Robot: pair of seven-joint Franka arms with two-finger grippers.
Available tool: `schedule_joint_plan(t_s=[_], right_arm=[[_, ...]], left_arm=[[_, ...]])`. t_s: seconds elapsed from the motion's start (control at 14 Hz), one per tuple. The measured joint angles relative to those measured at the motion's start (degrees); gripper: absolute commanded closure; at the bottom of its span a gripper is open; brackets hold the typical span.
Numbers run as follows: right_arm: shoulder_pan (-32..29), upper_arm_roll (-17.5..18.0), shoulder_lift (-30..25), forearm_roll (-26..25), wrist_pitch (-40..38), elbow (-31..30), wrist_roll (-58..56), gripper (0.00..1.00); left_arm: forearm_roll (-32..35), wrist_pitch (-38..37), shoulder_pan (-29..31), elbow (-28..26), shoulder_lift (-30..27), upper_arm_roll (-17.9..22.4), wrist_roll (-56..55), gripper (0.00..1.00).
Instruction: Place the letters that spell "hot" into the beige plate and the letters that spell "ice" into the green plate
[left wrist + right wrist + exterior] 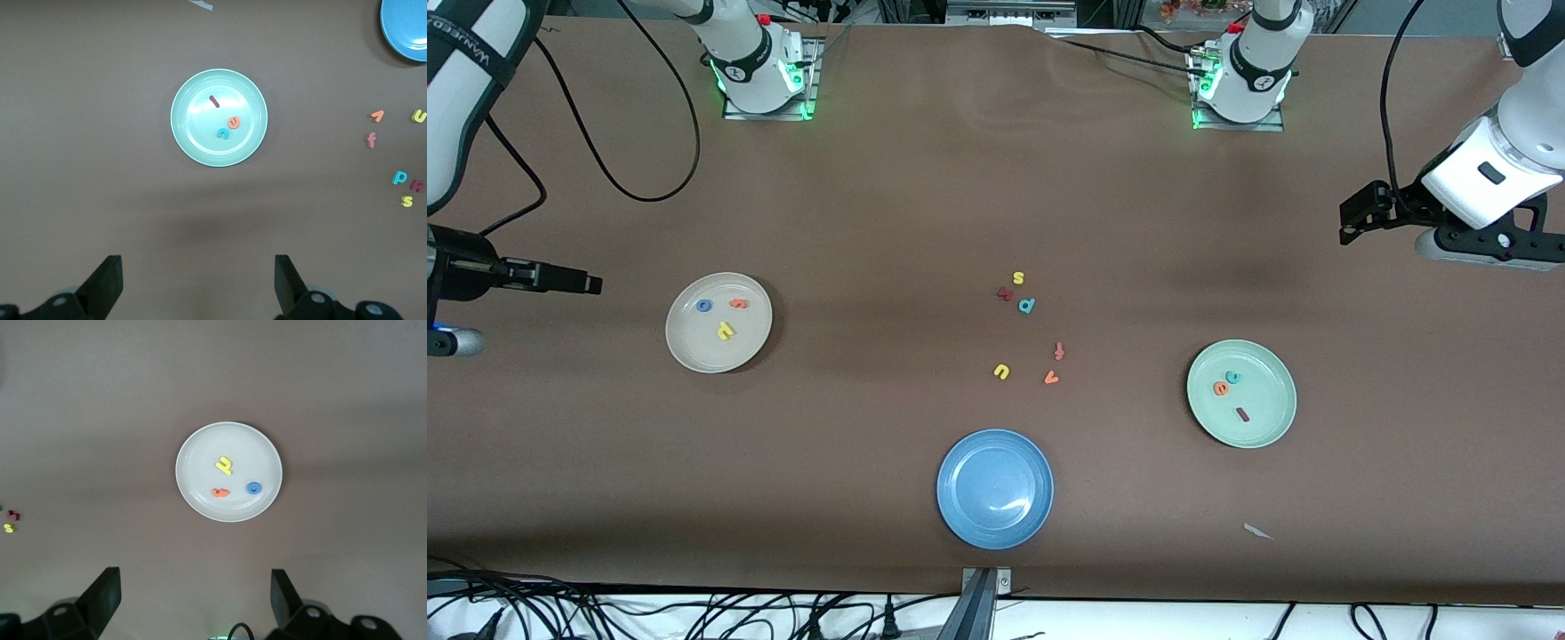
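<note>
The beige plate [685,351] lies toward the right arm's end of the table. In it are the yellow h [726,332], the blue o [703,305] and the orange t [738,303]. The green plate [1272,418] lies toward the left arm's end and holds the teal c [1233,377], the orange e [1221,388] and the dark red i [1242,413]. My left gripper [1348,222] hangs open and empty high over bare table, beside the green plate [200,140]. My right gripper [589,284] is open and empty too, high beside the beige plate [200,493].
An empty blue plate [960,516] sits nearest the front camera, mid-table. Loose letters lie in the middle: yellow s [1018,278], a dark red letter [1005,293], a teal stemmed letter [1026,306], a red f [1059,351], yellow u [1001,372], orange v [1051,378]. A white scrap [1258,532] lies near the front edge.
</note>
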Motion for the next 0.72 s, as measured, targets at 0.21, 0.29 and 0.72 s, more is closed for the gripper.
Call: schedule_joint_plan(t_s=[0.21, 0.29, 0.72], right_arm=[[-6.1, 9.0, -0.4, -4.1, -1.0, 5.0, 3.4, 0.01], [-8.9, 13.6, -0.9, -6.8, -1.0, 6.3, 4.4, 0.01], [-28.1, 46.8, -8.4, -26.4, 1.5, 8.1, 11.3, 0.01]], left_arm=[[0.0, 0.0, 0.0, 0.0, 0.0, 0.0, 0.0, 0.0], [0.0, 0.0, 0.0, 0.0, 0.0, 0.0, 0.0, 0.0], [0.0, 0.0, 0.0, 0.0, 0.0, 0.0, 0.0, 0.0]])
